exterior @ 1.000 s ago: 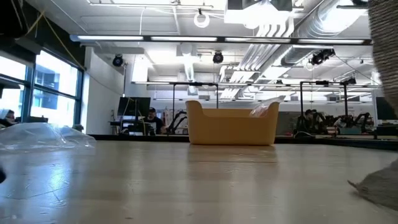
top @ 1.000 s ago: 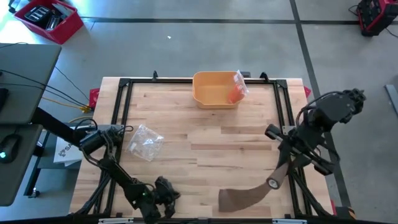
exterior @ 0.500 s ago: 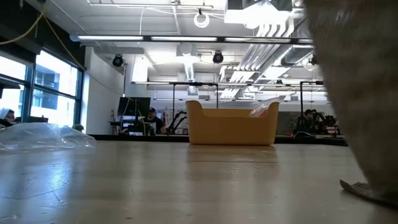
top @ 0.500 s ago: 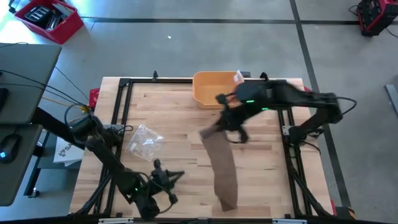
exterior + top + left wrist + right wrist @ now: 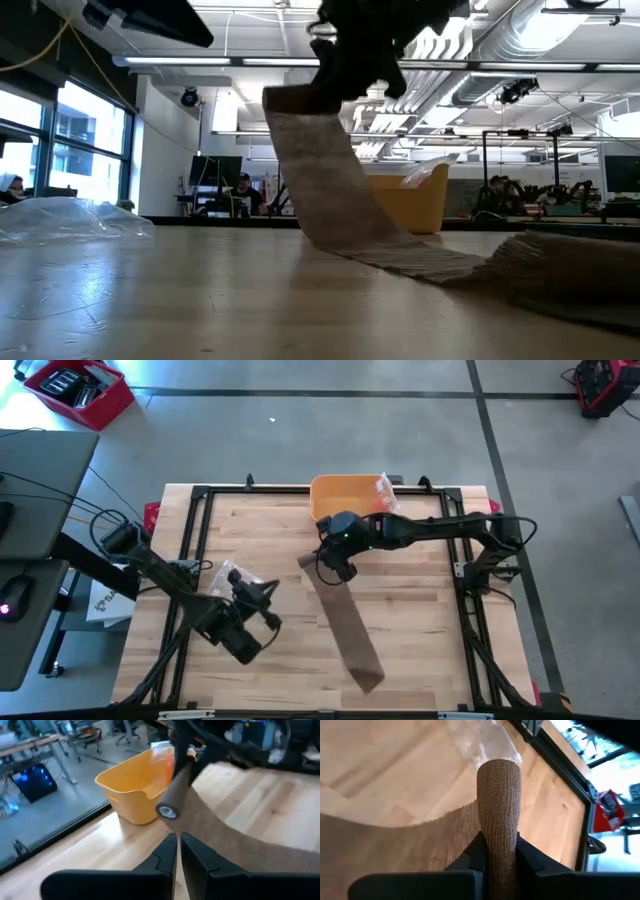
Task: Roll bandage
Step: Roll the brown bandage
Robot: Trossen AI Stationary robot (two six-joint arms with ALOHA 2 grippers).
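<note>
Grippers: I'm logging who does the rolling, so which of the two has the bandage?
The right gripper, out over the table's middle, is shut on the brown bandage; the left gripper is shut on nothing.

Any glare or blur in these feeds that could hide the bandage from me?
High view: even light, bandage sharp against the table. Low view: bright ceiling lights behind, so the right gripper is a dark silhouette; the near bandage end is soft. Left wrist view: the roll looks slightly motion-blurred. Right wrist view: the plastic bag is washed out.
</note>
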